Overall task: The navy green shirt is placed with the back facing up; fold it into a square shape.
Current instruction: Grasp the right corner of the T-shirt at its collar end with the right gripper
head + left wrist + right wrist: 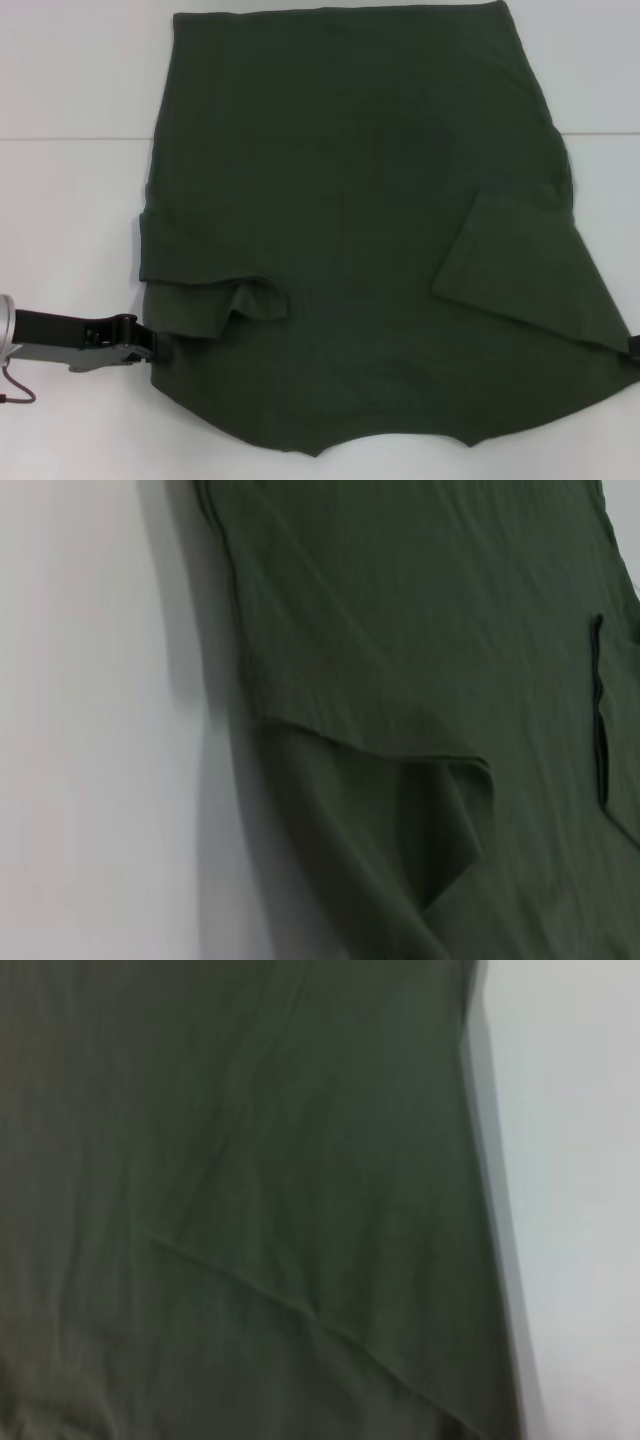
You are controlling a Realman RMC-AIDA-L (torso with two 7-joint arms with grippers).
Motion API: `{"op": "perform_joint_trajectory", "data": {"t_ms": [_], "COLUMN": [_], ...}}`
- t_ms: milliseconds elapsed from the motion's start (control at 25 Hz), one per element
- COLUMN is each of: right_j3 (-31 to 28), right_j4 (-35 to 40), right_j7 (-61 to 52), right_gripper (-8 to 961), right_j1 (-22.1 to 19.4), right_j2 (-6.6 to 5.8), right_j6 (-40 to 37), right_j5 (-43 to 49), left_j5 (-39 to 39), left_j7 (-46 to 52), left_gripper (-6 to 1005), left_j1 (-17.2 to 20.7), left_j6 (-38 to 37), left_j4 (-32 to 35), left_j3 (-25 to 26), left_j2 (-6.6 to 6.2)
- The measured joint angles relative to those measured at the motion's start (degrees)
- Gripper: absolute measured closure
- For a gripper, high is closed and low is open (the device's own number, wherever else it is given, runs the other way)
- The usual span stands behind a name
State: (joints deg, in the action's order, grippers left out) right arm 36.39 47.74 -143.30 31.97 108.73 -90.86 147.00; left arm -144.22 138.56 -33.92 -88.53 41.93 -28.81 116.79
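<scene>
A large dark olive-green cotton T-shirt (360, 230) lies back-up on the white table (70, 70), both sleeves folded inward. The left end effector (150, 347) clamps its near-left edge. The right end effector (634, 350) sits at the opposite edge; its grip cannot be told.

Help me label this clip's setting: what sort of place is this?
Probably a lab or test bench, not a home: a bare white table holds only the olive green shirt, with the left gripper at its edge and the right gripper barely in view.
</scene>
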Motion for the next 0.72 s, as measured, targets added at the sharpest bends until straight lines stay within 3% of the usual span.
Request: {"op": "perform_joint_trajectory", "data": {"t_ms": [200,720], "right_j3": [0.6,3.5], "right_j4": [-0.1,-0.3], "right_j7": [0.3,0.4], "right_gripper": [60,83], "right_j1": [1.9,2.2], "right_j2": [1.84,3.0], "right_j6": [1.6,4.6], "right_j5": [3.4,3.8], "left_j5": [0.0,0.2], "left_j7": [0.0,-0.3], "left_gripper": [964,963], "left_j1": [0.0,0.0], "left_j6": [0.2,0.1], "left_j4": [0.0,0.0], "left_j3": [0.1,0.1], "left_j2": [-0.07,-0.06]}}
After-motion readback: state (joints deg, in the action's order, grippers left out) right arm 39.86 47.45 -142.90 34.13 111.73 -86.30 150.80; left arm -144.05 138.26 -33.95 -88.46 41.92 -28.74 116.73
